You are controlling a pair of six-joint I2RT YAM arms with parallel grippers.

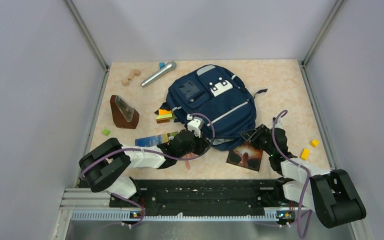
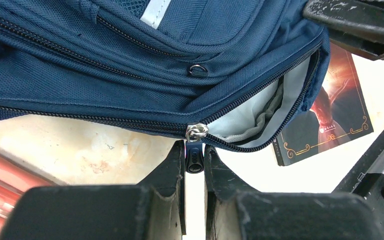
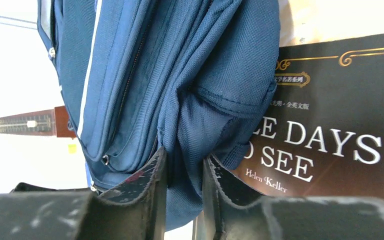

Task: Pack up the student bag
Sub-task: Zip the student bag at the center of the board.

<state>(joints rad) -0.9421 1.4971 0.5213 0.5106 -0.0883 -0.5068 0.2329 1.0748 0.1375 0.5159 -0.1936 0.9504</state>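
While the two arms reach over it, the near edge of the big navy-blue cloth student bag (image 1: 215, 102) with light grey stripes is partly hidden in the top view. The bag lies flat in the middle of the speckled peach table (image 1: 280, 82), with its white patch facing up. A thin, bright-coloured book (image 1: 152, 139) is half hidden under the left arm, so its cover cannot be read. In the right wrist view the bag cuts off the dark book (image 3: 330, 125) with gold trim. Only "LE DAYS", "SEE" and "Helen Keller" show. That book lies on the table right beside the bag's near edge.

The left gripper (image 2: 195, 155) is almost closed. Its two fingers pinch the small black zip pull (image 2: 195, 163), which hangs from the silver slider (image 2: 196, 132). The right gripper (image 3: 182, 160) is nearly closed too, with a fold of the bag's cloth squeezed between its fingers at the bag's near right corner.

The bag's main zip is partly open to the right of the slider. Only pale grey lining (image 2: 240, 117) shows through the gap, and what is inside cannot be seen. A silver microphone (image 1: 158, 73), a brown wedge-shaped box (image 1: 124, 112), some stacked colour blocks (image 1: 164, 116) and two small yellow blocks (image 1: 314, 143) lie on the table, outside the bag.
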